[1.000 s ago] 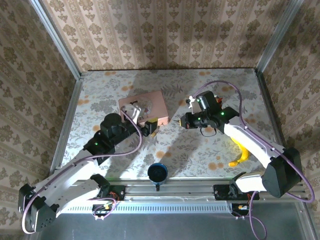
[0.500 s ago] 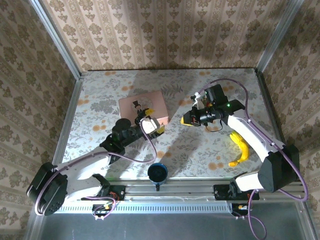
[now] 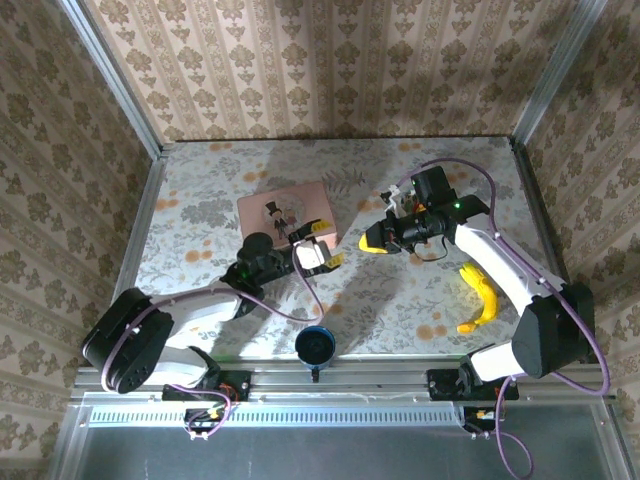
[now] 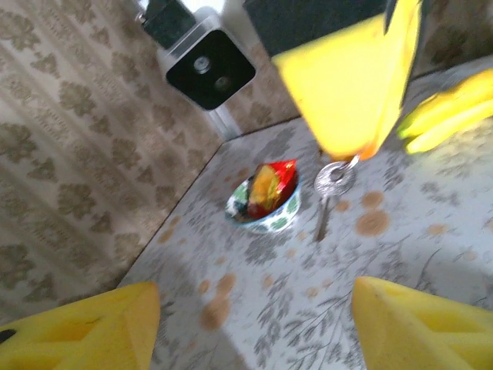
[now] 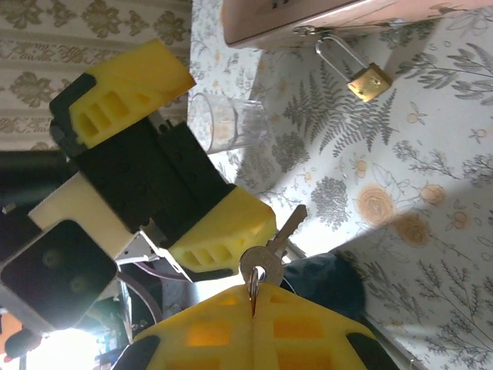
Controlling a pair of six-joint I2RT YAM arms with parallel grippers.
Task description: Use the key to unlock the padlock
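The small brass padlock (image 5: 367, 82) hangs by its silvery shackle from the hasp of the pink box (image 5: 308, 15) and rests on the table. My right gripper (image 5: 253, 297) is shut on the ring of the silver key (image 5: 271, 254), which dangles free above the table. In the left wrist view the key (image 4: 333, 183) hangs under the right gripper's yellow finger (image 4: 347, 77). My left gripper (image 4: 250, 331) is open with nothing between its fingers. In the top view it (image 3: 330, 245) sits beside the pink box (image 3: 285, 212), a short way left of the right gripper (image 3: 372, 243).
A yellow banana toy (image 3: 482, 300) lies at the right. A dark blue cup (image 3: 315, 346) stands near the front rail. A small bowl with colourful contents (image 4: 266, 196) sits beyond the key. A clear tumbler (image 5: 223, 119) stands near the box.
My left arm has stretched to the right, bringing its gripper past the box corner toward the right gripper, jaws a little narrower. The right gripper shifted slightly with the key.
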